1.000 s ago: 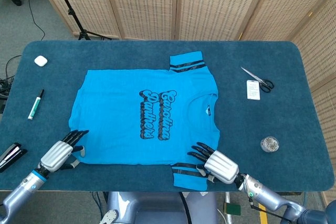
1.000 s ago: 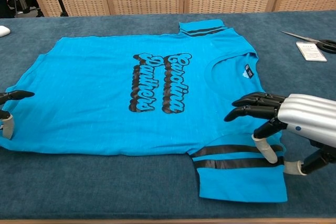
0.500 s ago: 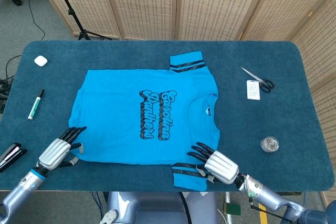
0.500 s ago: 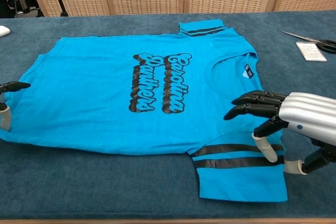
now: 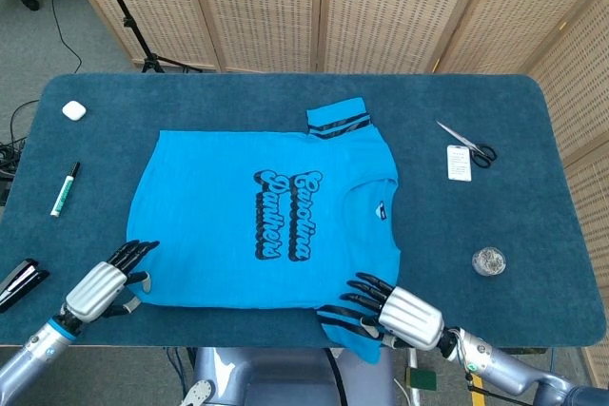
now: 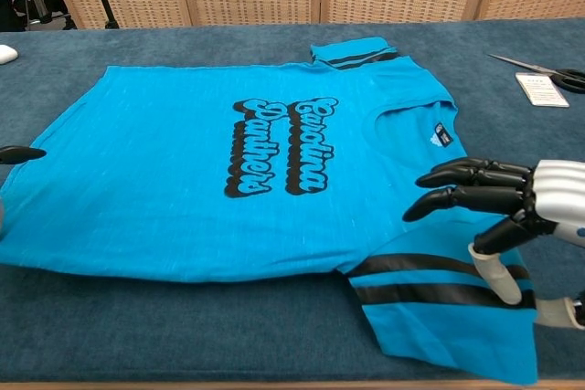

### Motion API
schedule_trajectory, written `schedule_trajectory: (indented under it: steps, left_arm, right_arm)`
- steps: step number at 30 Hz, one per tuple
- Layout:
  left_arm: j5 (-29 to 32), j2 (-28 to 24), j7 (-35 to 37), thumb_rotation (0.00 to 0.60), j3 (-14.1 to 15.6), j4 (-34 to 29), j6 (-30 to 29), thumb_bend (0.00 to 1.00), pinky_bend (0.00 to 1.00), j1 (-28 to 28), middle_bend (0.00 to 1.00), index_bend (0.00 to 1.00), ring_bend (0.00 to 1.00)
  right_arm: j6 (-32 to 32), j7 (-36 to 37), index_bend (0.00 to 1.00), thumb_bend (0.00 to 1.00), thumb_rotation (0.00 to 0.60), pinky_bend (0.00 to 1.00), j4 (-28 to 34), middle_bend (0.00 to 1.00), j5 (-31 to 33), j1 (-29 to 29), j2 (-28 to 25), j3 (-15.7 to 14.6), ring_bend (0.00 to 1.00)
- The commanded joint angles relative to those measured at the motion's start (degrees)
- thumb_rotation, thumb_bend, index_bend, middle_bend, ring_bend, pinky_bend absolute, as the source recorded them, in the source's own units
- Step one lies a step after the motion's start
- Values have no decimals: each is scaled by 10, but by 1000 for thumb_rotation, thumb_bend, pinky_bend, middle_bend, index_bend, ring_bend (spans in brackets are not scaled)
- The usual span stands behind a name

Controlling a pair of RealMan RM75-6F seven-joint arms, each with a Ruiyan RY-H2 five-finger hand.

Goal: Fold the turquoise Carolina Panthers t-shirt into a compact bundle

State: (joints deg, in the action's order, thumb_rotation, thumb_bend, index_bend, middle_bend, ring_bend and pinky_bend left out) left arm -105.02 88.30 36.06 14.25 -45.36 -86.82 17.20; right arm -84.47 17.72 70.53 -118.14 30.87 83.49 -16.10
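The turquoise t-shirt [image 5: 257, 216] [image 6: 228, 180] lies flat, print side up, on the blue table [image 5: 533, 225]. Its collar points to the right. Its near sleeve [image 5: 347, 325] [image 6: 439, 308] hangs over the table's front edge. My right hand [image 5: 400, 313] [image 6: 512, 216] hovers over that sleeve with fingers spread and a pale thumb tip touching the cloth. My left hand [image 5: 100, 287] sits at the hem's near corner, fingers extended and touching the edge. Only its fingertip [image 6: 16, 153] shows in the chest view. The far sleeve [image 5: 338, 119] lies flat.
Scissors [image 5: 471, 145] and a white card [image 5: 459, 163] lie at the right. A small clear round object [image 5: 488, 261] sits nearer the front right. A marker [image 5: 65, 187], a white case [image 5: 73, 110] and a black tool [image 5: 19, 280] lie at the left.
The whole shirt has slid toward the front edge and turned slightly. Both hands have drawn back toward me. The near sleeve now overhangs the table.
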Motion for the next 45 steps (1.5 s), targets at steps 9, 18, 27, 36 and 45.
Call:
schedule_trajectory:
  steps: [9,18,27,36,45]
  left_arm:
    - [-41,-27,-32,600,34,-51,-40,594,0,-18,0,740,0]
    - [-54,-40,-78,600,48,-114,-34,600,0,-26,0,740,0]
    - [-64,-43,-105,600,59,-142,-20,601,0,-29,0,740,0]
    - [-77,-43,-100,600,71,-160,-23,600,0,-35,0,740,0]
    - [-90,-41,-87,600,83,-160,-35,600,0,-44,0,740,0]
  right_arm:
    - [-68,-14,690,509,600,0,-5,183,-98,3,-21,-42,0]
    - [-88,-14,693,524,600,0,-7,191,-124,3,-25,-52,0]
    - [-104,-14,696,544,600,0,-10,192,-144,3,-34,-62,0]
    - [-124,-16,696,550,600,0,-8,196,-157,-4,-42,-70,0]
    - [-145,-17,696,552,600,0,-14,196,-169,-15,-44,-76,0]
